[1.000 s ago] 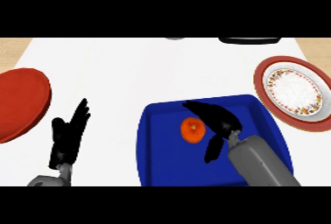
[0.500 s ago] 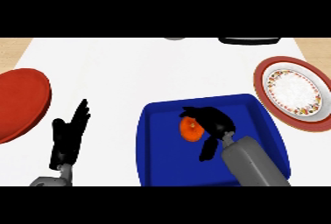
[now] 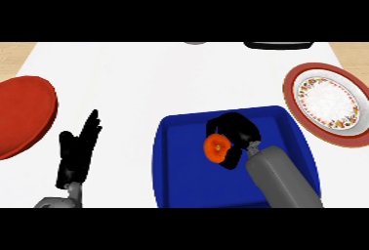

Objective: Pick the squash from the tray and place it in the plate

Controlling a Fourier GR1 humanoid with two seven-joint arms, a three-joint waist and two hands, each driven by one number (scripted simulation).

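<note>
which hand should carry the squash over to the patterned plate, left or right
Right. The right hand is already curled round the squash in the blue tray, and the patterned plate lies on that side. The left hand rests open, far off.

Right hand (image 3: 234,131) curled; left hand (image 3: 78,149) open.

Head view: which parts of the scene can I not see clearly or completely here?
- Squash: the right robot hand curls round it and hides its right side; its full shape cannot be told.
- Blue tray: the right forearm covers its right part, and its near edge is cut off below.
- Red plate: cut off by the left edge.
- Dark object at the top: only a strip shows; what it is cannot be told.
</note>
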